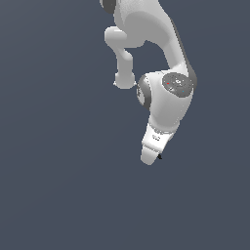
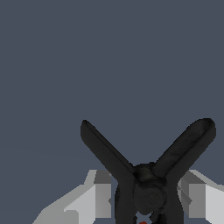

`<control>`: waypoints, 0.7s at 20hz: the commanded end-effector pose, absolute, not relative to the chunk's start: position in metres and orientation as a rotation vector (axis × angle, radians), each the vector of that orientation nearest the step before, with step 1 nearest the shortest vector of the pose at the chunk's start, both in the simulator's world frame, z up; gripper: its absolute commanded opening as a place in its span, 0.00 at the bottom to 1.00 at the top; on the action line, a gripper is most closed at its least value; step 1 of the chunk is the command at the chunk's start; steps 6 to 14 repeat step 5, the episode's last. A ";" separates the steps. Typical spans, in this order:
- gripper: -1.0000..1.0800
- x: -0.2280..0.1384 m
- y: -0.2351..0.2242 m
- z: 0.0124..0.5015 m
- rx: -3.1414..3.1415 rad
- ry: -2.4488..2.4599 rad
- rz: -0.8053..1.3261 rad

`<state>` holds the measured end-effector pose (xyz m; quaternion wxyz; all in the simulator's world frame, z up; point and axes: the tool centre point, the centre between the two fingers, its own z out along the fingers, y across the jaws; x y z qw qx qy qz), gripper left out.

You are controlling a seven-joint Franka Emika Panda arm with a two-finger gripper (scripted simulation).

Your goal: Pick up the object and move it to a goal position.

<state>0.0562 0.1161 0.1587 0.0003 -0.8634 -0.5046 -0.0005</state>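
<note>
The grey tabletop (image 1: 58,185) filled both views as a plain, even field. Over it the white Panda arm (image 1: 163,93) reached down from twelve o'clock in the exterior view, its wrist angled toward six. At its tip the hand (image 1: 150,157) pointed down at the surface, and its two pale fingers (image 2: 94,199) sat on either side of the black pronged object (image 2: 146,183), open around its dark hub. In the wrist view two thin prongs splayed outward from that hub, with a small red spot (image 2: 143,222) at the frame's edge. In the exterior view the object showed only as a black speck at the hand's four o'clock.
</note>
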 end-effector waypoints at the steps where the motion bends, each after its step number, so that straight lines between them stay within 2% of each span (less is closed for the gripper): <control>1: 0.00 0.060 0.117 0.164 -2.712 -1.585 0.000; 14: 0.00 0.062 0.118 0.167 -2.712 -1.585 0.000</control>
